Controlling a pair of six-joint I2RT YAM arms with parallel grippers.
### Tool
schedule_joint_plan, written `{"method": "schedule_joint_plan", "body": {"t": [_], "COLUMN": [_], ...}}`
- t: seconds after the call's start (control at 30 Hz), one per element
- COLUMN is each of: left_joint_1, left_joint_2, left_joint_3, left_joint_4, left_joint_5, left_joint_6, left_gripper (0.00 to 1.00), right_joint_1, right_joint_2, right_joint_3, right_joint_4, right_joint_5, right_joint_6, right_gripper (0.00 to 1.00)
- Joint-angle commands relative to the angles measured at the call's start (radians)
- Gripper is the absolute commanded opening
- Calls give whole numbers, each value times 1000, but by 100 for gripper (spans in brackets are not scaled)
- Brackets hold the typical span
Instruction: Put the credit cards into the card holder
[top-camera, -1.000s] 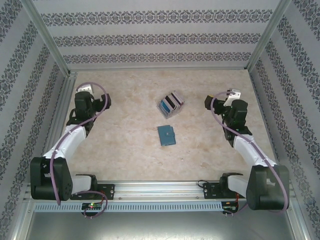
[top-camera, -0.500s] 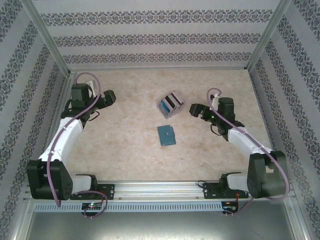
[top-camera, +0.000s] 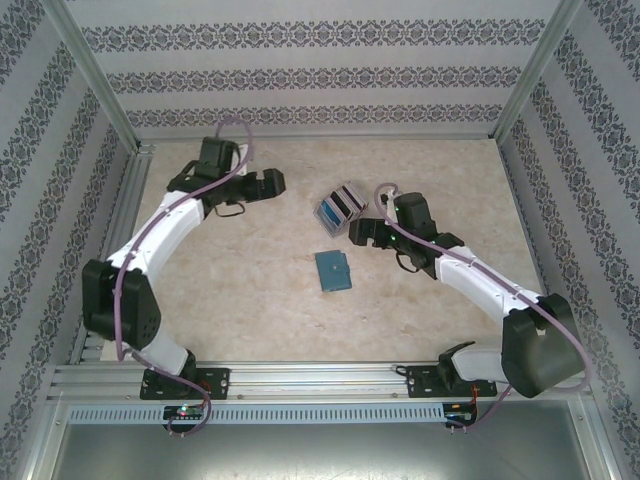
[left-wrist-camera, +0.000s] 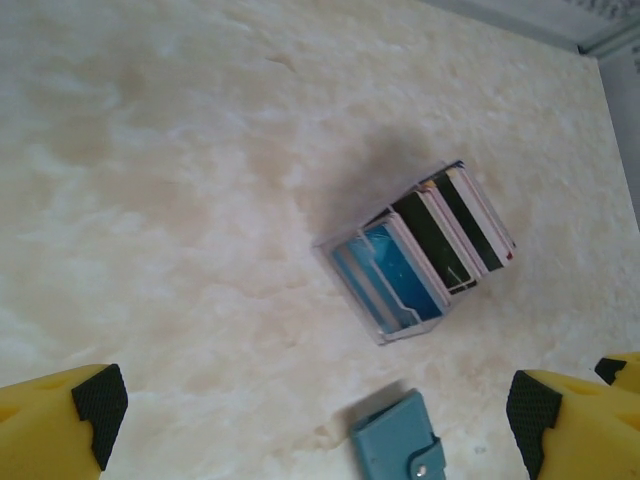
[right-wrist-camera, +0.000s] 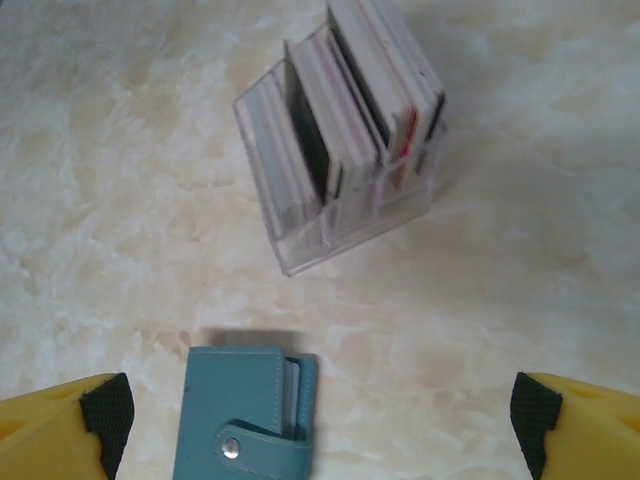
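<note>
Several credit cards (top-camera: 342, 203) stand on edge in a clear plastic rack (top-camera: 330, 216) at mid-table: blue, black and whitish ones (left-wrist-camera: 430, 240), with a red edge showing (right-wrist-camera: 405, 130). The teal card holder (top-camera: 333, 270) lies flat in front of the rack, its snap strap shut (right-wrist-camera: 245, 415) (left-wrist-camera: 400, 450). My left gripper (top-camera: 275, 184) hovers left of the rack, open with nothing in it (left-wrist-camera: 315, 412). My right gripper (top-camera: 358, 232) hovers just right of the rack and holder, open and holding nothing (right-wrist-camera: 315, 410).
The beige marbled tabletop (top-camera: 240, 280) is fenced by aluminium posts and patterned walls (top-camera: 320, 80). Bare surface lies left, right and in front of the holder.
Both arms swung inward from the table's sides toward the rack. The left gripper moved right and back, the right gripper moved left. Rack and holder stayed put.
</note>
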Motion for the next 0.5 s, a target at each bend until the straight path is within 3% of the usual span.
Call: {"method": "schedule_joint_plan", "body": {"t": [0.0,0.2,0.37,0.47], "left_joint_1": [-33,-50,-50,-53], "left_joint_2": [72,92,96,72], "left_joint_3": [78,16,8,-62], "left_joint_4": [-34,73,21,78], "left_joint_5": [10,-18,-67,-56], "left_joint_6": [7,-59,-25,-72], "left_gripper": [100,100,100,100], "right_joint_1": [33,63,92,121], "right_joint_2": [17,25,60,89], "right_joint_3": [54,73,104,137], "right_joint_4": [-56,-93,-125,-153], "right_joint_5": [42,65,62,71], "right_joint_6": [-24,-28,-29,-36], "right_gripper": [97,97,94,91]}}
